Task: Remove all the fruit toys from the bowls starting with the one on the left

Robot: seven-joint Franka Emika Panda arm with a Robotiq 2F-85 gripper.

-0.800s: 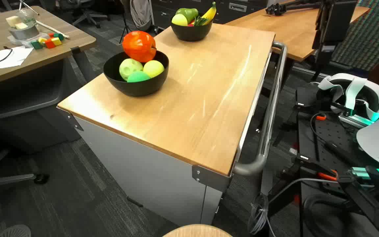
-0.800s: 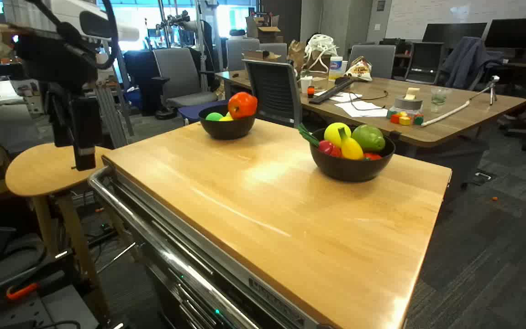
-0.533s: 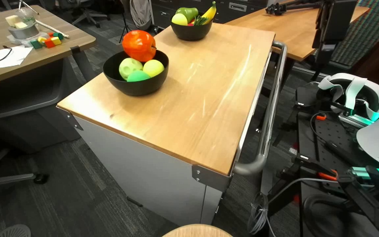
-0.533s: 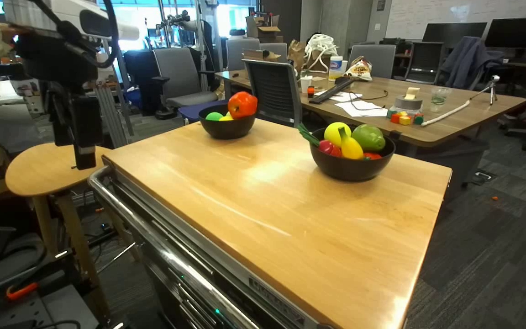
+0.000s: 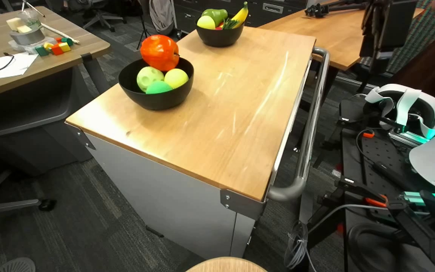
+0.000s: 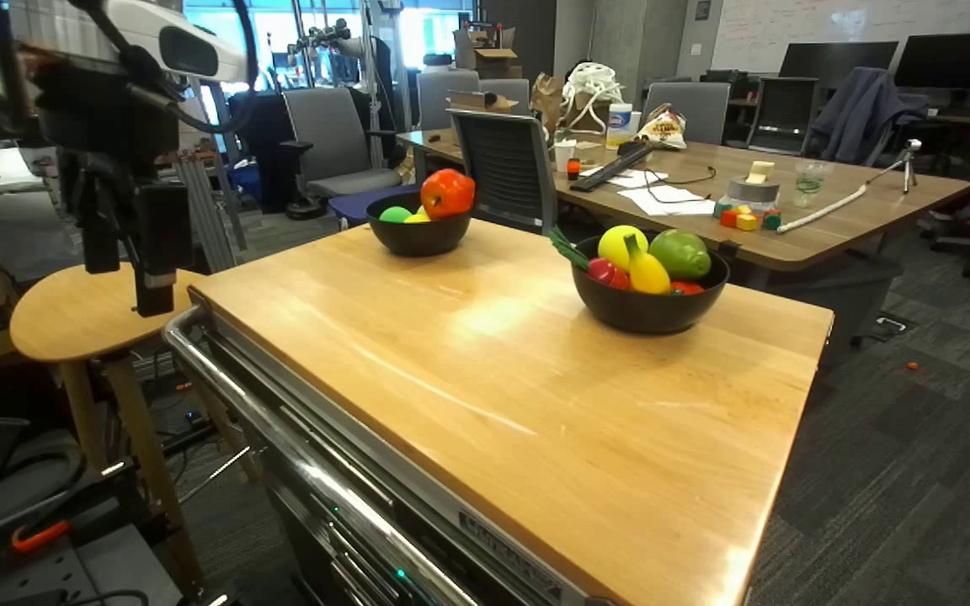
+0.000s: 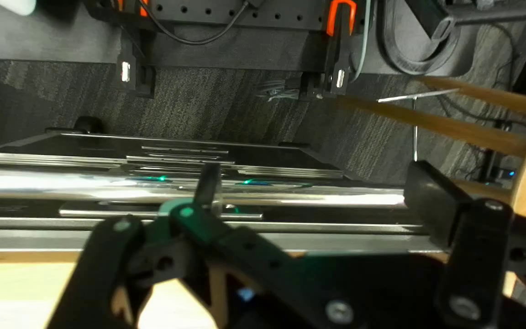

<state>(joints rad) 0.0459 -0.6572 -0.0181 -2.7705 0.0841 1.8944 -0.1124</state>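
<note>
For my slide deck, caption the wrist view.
Shiny metal rail beside a wooden tabletop, seen past the open, empty gripper.

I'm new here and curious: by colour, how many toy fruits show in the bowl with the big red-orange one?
Red-orange apple-like toy: 1
Bright green toy and pale green toy: 2
Yellow toy: 1
Total: 4 in sight; any underneath would be hidden.

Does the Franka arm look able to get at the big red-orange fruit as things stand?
Probably yes: the pincer is open with nothing in it, and the red-orange fruit sits high in its black bowl with nothing on top of it. Its width may make the grip tight.
</note>
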